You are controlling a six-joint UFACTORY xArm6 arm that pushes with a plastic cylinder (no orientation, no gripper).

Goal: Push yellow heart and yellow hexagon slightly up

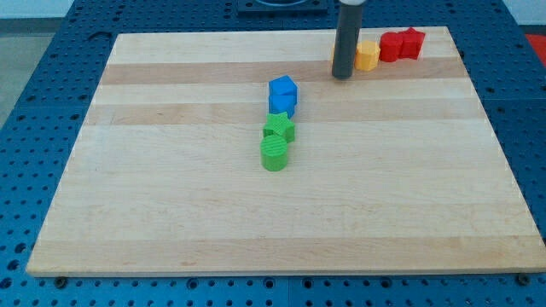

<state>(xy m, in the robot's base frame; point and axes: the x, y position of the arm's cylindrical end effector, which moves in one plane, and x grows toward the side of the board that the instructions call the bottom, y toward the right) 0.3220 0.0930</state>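
Two yellow blocks are the ones to be nudged, and both sit near the view's top right of the wooden board (171,213): the yellow hexagon (368,56) shows plainly, while the yellow heart (335,53) is mostly hidden behind my rod, only a sliver showing at the rod's left edge, so its shape cannot be confirmed from here. My tip (342,77) rests on the board just below and between the two, touching or nearly touching them, which looks like a sensible place from which to press both toward the view's top in one stroke. They already lie close to the top edge, so only a small push seems possible before they run out of board. There is no pincer on this arm, just the rod, so nothing is open, closed or gripping. Just to the view's right of the hexagon stand two red blocks (401,44), touching each other. Well apart, near the middle, two blue blocks sit above a green star-like block (279,128) and a green round block (275,154), forming a short column. No containers are present.
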